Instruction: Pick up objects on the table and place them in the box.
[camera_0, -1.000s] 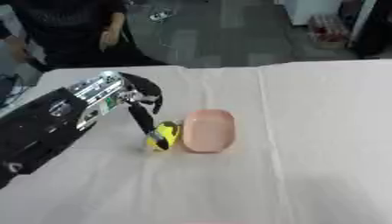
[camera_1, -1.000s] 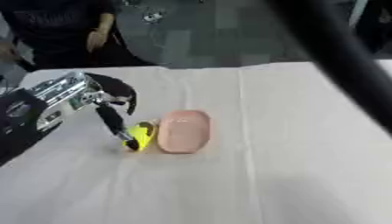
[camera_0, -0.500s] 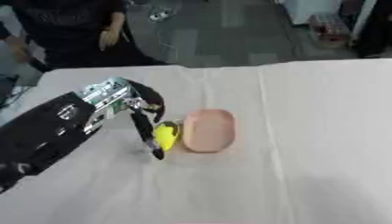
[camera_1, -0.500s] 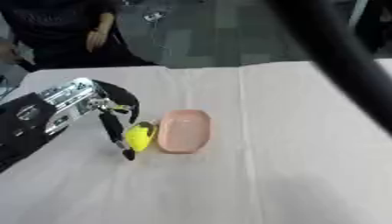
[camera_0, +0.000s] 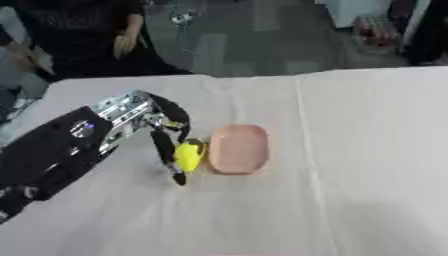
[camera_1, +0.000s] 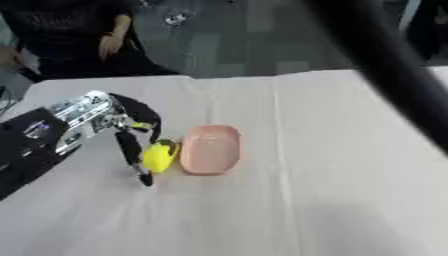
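Slightly lower than a second ago, left hand (camera_0: 157, 125) pinches the yellow object (camera_0: 188, 155) beside the pink tray (camera_0: 236, 149).

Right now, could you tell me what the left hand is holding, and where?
Fingers of the left hand pinch the yellow object at its left side, beside the pink tray.

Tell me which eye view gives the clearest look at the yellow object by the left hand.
The left eye view: the yellow object shows unobstructed between the left hand and the pink tray. The right eye view shows nearly the same, but a dark blurred arm crosses its upper right.
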